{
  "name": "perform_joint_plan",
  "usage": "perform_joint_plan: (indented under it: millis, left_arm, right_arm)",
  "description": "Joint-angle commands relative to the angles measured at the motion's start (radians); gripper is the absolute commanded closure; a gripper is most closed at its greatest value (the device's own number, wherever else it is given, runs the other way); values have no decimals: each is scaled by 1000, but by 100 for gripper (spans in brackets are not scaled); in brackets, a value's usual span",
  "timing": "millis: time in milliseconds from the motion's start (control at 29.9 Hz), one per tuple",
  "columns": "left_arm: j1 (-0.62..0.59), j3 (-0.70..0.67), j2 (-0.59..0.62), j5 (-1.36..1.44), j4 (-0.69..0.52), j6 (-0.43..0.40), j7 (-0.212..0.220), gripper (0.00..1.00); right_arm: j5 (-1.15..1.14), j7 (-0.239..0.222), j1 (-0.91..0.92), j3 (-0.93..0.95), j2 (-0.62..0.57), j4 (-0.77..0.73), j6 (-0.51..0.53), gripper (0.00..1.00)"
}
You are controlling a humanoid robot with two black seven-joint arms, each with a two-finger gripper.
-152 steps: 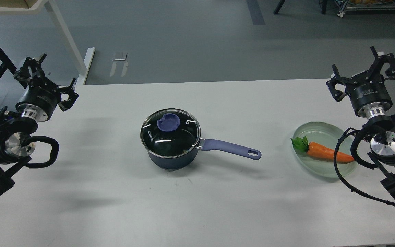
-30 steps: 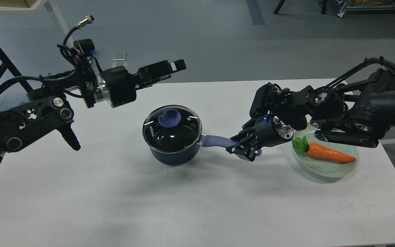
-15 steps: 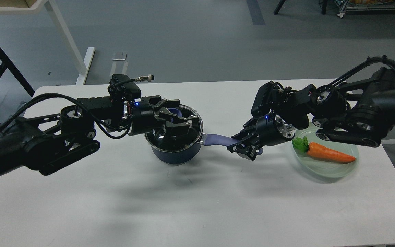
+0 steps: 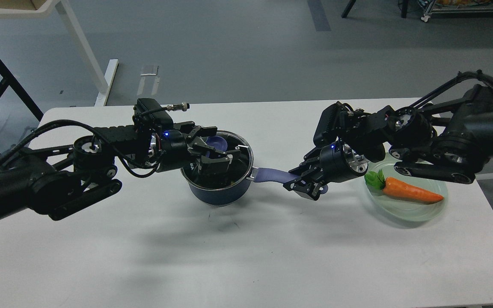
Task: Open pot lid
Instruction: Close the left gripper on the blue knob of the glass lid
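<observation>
A dark blue pot [image 4: 218, 192] with a glass lid [image 4: 242, 150] stands mid-table, the lid seated on it. The lid's purple knob [image 4: 217, 140] partly shows. My left gripper [image 4: 223, 153] lies low over the lid, its fingers [image 4: 212, 146] spread on either side of the knob; I see no firm grip on it. My right gripper [image 4: 305, 183] is shut on the far end of the pot's purple handle [image 4: 272, 174], which points right.
A pale green plate [image 4: 400, 211] with a toy carrot [image 4: 409, 191] sits at the right, just under my right arm. The table's front half is bare white. A white table leg and a black frame stand beyond the far left corner.
</observation>
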Motion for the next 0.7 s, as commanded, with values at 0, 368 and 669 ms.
perform_joint_plan:
  millis: [0,368,669]
  left_arm:
    - [-2,3,1,22,8,4,0,1]
    - [0,52,-2,57,25,47,-3,1]
    - [0,52,-2,56,32,49,-7,10]
  right_arm:
    - [0,0,0,-2,-2,0,0,77]
    - [0,0,0,-3,-2,0,0,77]
    - [1,0,0,-2,-2,0,2,77]
